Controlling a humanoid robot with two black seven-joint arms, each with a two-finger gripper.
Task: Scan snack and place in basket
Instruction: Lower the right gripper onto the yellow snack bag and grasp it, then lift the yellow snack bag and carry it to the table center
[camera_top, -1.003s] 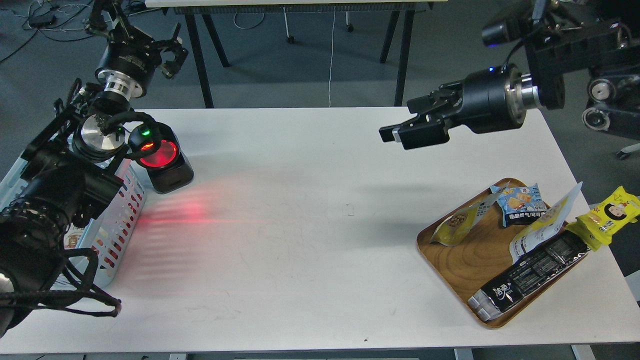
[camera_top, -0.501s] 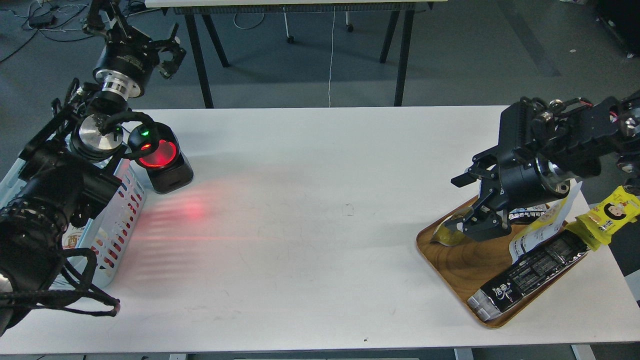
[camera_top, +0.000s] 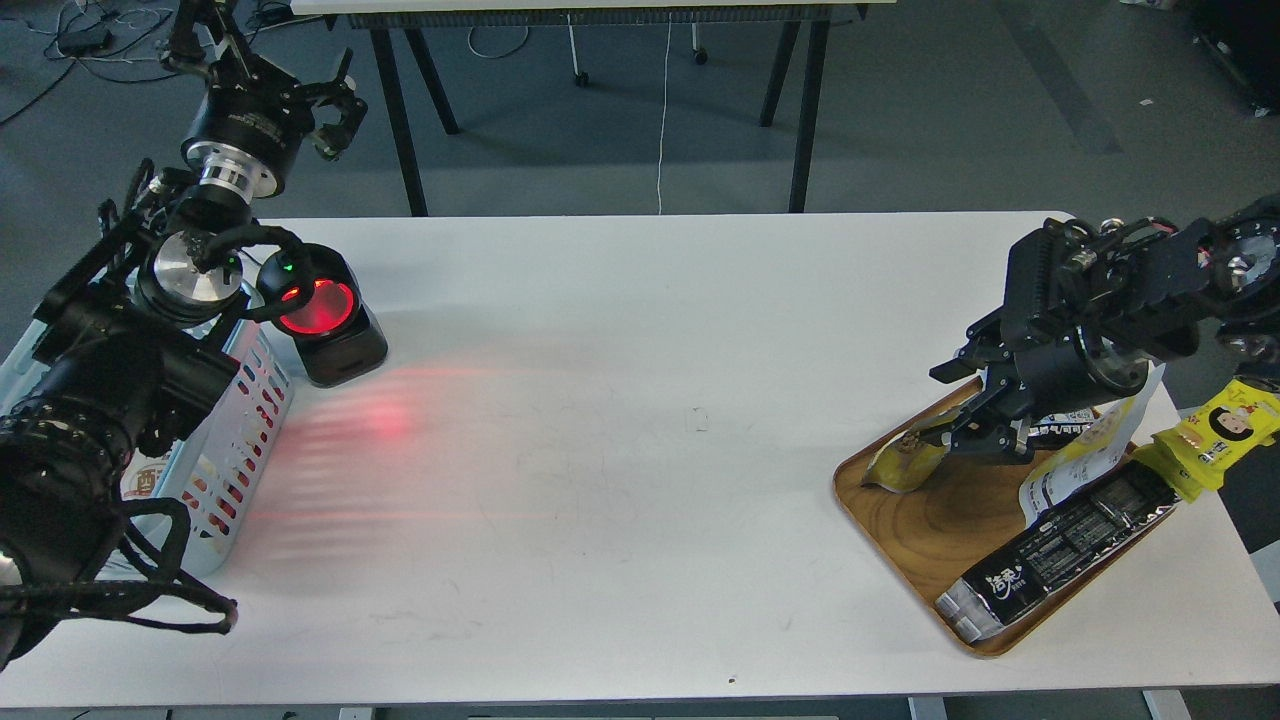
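Note:
The snack, a yellow-and-white pouch picturing tan balls, lies at the back left of a brown wooden tray on the table's right side. My right gripper hangs low over the pouch's upper right end. Its fingers are apart, one above the tray's far rim and one down at the pouch; I cannot tell if they touch it. The light blue slotted basket stands at the table's left edge, partly hidden by my left arm. My left gripper is open and empty, high beyond the back left corner.
A black scanner with a red glowing window stands beside the basket and throws red light on the table. The tray also holds a second yellow-and-white pouch and a long black pack. A yellow packet lies off the tray's right.
My right gripper came down from mid-air over the table to the tray, now covering the small blue packet. In the last half second it shifted slightly right and its fingers narrowed. The left arm barely moved.

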